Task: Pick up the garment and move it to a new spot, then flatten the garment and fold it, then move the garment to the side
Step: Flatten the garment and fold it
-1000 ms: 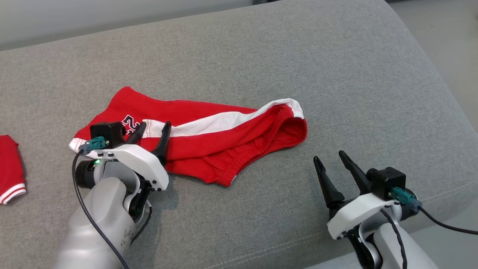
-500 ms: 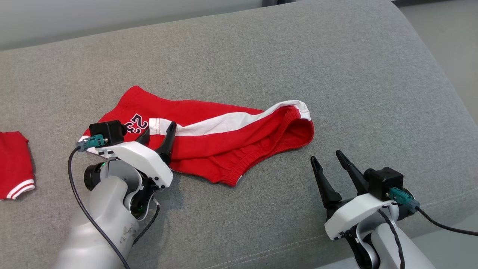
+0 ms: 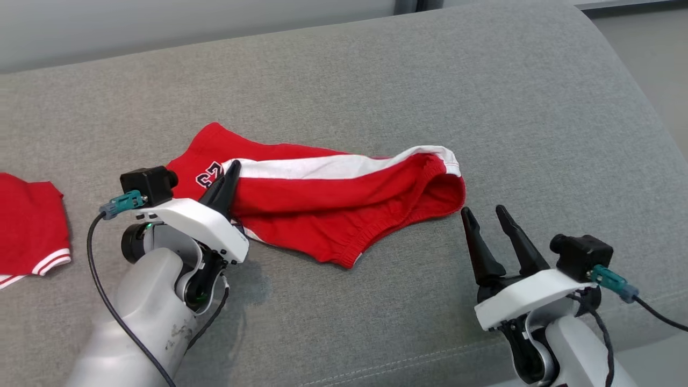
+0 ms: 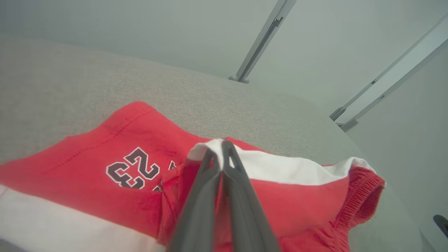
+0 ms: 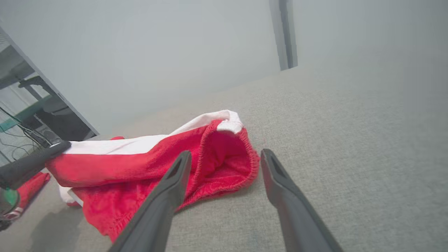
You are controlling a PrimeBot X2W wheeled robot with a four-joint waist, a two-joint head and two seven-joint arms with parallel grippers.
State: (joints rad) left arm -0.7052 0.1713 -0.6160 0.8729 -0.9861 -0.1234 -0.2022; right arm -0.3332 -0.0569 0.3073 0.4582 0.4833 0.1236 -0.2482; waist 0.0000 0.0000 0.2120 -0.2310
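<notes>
Red shorts point(image 3: 333, 204) with a white side stripe and a dark "23" print lie crumpled on the grey sofa cushion point(image 3: 376, 86). My left gripper point(image 3: 230, 174) is shut on a raised fold of the shorts point(image 4: 287, 196) at the white hem, fingers pressed together point(image 4: 219, 157). The elastic waistband gapes open toward the right point(image 5: 224, 161). My right gripper point(image 3: 486, 215) stands open just right of the waistband, apart from the cloth, nothing between its fingers point(image 5: 224, 157).
Another red garment with white-striped trim point(image 3: 29, 226) lies at the far left of the cushion. The cushion's front seam runs along the bottom, and its right edge curves down to the floor point(image 3: 656, 64). Bare grey fabric stretches behind and right of the shorts.
My left gripper has shut on the shorts' hem. The right gripper has risen nearer the waistband. The camera has shifted, sliding the scene right.
</notes>
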